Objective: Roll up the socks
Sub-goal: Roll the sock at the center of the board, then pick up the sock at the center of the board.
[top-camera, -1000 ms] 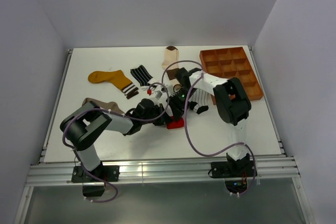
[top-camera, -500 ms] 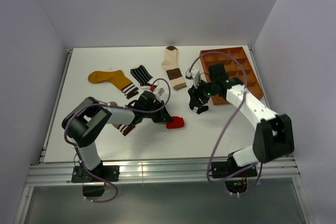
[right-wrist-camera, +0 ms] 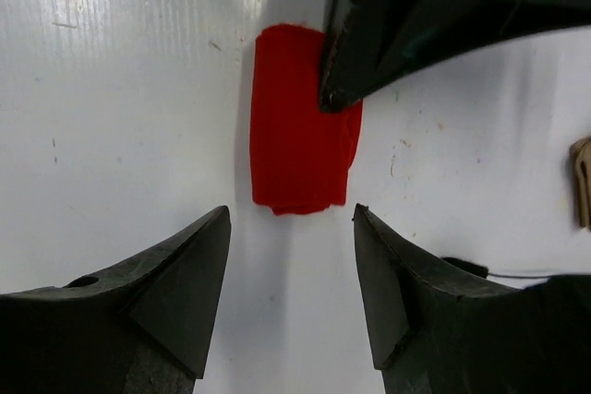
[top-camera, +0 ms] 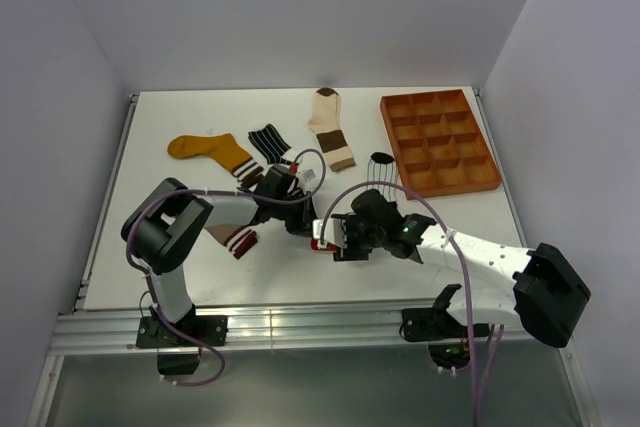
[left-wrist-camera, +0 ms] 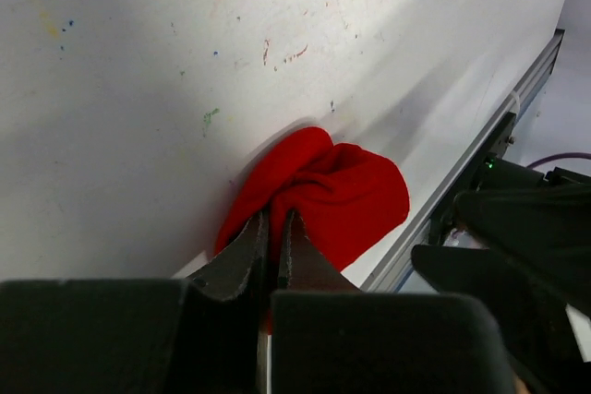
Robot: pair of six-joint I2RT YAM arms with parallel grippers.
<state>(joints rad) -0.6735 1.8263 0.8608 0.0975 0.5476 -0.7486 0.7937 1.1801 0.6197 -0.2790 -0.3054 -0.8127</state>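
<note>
From above, the red rolled fabric sock (top-camera: 321,243) lies toward the 6 o'clock side of the white table (top-camera: 190,272), mostly hidden between the two tools. The left gripper (top-camera: 304,225) sits at its 10 o'clock and the right gripper (top-camera: 340,244) at its 3 o'clock. A taupe sock with a striped cuff (top-camera: 228,238) lies at 9 o'clock of the roll, and bare table runs from the roll to the near edge at 6 o'clock.

In the left wrist view, the left gripper's fingers are pressed almost together, pinching a fold of the red fabric (only a thin slit shows between them). The roll bulges away toward 1 o'clock.

In the right wrist view, the roll's long axis runs 12 to 6. The right gripper's fingers are spread wide at the roll's 6 o'clock end, holding nothing and clear of it. The left gripper's dark fingertip touches the roll's 1 o'clock edge. Bare table lies at 9 o'clock.
</note>
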